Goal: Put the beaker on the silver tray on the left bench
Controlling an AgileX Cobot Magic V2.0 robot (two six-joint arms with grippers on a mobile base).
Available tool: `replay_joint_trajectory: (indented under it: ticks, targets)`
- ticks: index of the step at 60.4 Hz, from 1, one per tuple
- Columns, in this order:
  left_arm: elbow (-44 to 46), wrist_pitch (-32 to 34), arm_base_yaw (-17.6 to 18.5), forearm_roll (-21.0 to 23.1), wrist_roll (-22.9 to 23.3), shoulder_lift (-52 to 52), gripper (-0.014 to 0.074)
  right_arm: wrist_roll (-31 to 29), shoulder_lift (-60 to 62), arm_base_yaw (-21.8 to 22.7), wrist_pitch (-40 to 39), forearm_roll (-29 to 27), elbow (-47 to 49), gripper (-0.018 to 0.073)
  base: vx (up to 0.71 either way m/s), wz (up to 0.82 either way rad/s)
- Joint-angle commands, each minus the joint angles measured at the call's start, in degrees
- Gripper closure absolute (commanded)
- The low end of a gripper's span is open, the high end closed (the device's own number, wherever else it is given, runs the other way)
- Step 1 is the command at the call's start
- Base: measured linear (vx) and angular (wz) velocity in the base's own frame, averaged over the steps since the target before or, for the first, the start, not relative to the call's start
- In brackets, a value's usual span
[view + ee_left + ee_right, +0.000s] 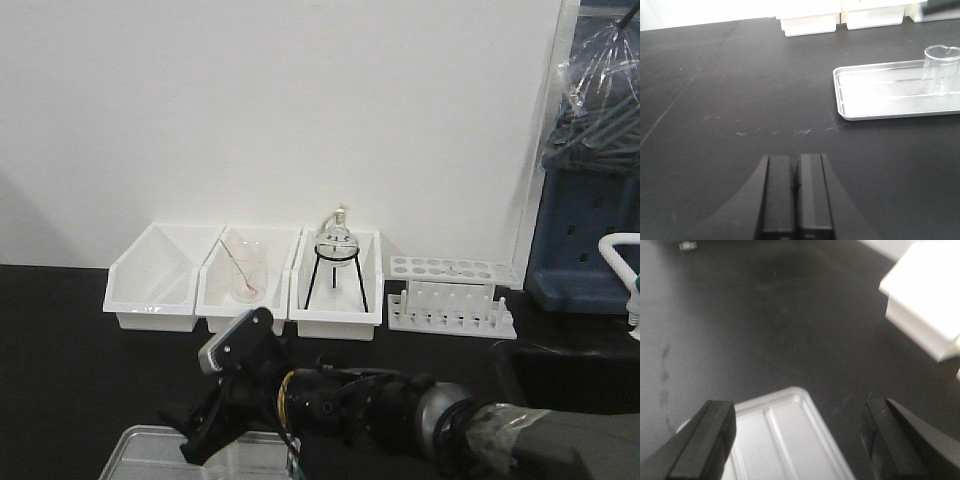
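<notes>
The beaker (940, 70), small and clear, stands upright on the silver tray (875, 95) near its middle in the left wrist view. The tray lies on the black left bench (740, 90). My left gripper (796, 159) is shut and empty, low over bare bench left of the tray. My right gripper (797, 440) is open and empty, hovering over a rounded corner of the tray (790, 415). In the front view the right gripper (200, 435) sits over the tray (140, 452) at the bottom edge; the beaker is partly visible there just below the gripper.
Three deep white bins (150, 285) line the wall; one holds a beaker with a pink rod (245, 270), another a flask on a black tripod (337, 255). A white test tube rack (452, 295) and blue equipment (585, 230) stand to the right. A white bin corner (925, 305) is near the right gripper.
</notes>
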State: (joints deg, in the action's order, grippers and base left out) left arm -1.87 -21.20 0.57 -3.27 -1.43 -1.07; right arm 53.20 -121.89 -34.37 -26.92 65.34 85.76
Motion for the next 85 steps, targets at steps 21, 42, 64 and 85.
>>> replay_joint_trajectory:
  ticks: [21, 42, 64, 85]
  targets:
    - [-1.1, 4.3, 0.3, 0.2, 0.1, -0.4, 0.0595, 3.1, 21.2, 0.3, -0.7, -1.3, 1.4, 0.0099, 0.00, 0.00]
    - [-1.1, 4.3, 0.3, 0.2, 0.1, -0.4, 0.0595, 3.1, 22.8, 0.3, -0.7, -1.3, 1.4, 0.0174, 0.00, 0.00]
    - [-1.1, 4.3, 0.3, 0.2, 0.1, -0.4, 0.0595, 1.3, 30.9, 0.8, 5.6, -5.2, -4.3, 0.0355, 0.00, 0.00]
    - [-1.1, 4.3, 0.3, 0.2, 0.1, -0.4, 0.0595, -35.7, 62.9, 3.0, 36.0, -39.5, -30.5, 0.0576, 0.00, 0.00]
